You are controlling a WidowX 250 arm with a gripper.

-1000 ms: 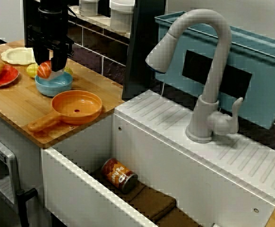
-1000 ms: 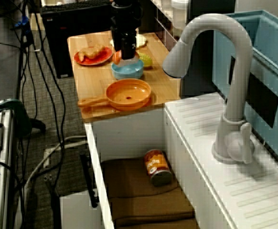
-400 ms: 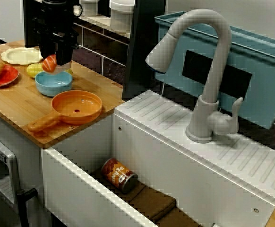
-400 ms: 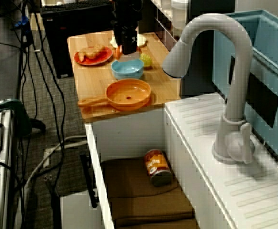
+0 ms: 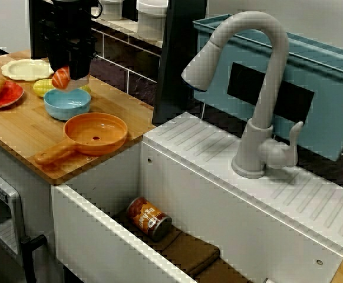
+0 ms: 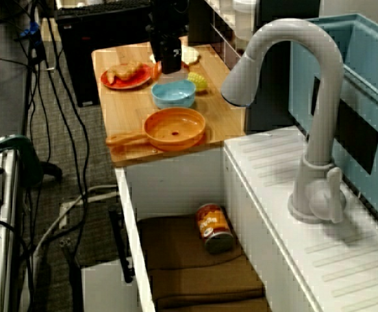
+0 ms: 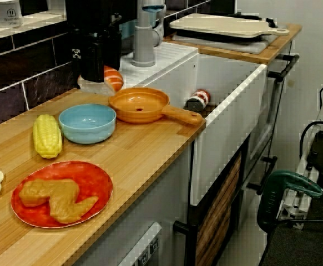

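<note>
My black gripper point(image 5: 66, 75) hangs over the wooden counter, shut on a small orange-and-white food piece point(image 5: 61, 77). The piece also shows at the fingers' right side in the view along the counter point(image 7: 114, 78). Just below and slightly in front sits an empty blue bowl point(image 5: 67, 103) point(image 7: 87, 122); the piece is clear of its rim. In the view from above the sink's end the gripper point(image 6: 169, 64) hides nearly all of the piece, with the bowl point(image 6: 173, 94) just in front of it.
An orange pan point(image 5: 95, 132) lies beside the bowl, handle toward the counter edge. A yellow corn cob point(image 7: 46, 136), a red plate point(image 7: 97, 183) with a brown piece and a cream plate point(image 5: 23, 69) lie nearby. A can point(image 5: 149, 218) rests in the sink below the faucet point(image 5: 260, 88).
The gripper has risen from just above the blue bowl, carrying the orange-and-white piece up and slightly back. Everything else stayed put.
</note>
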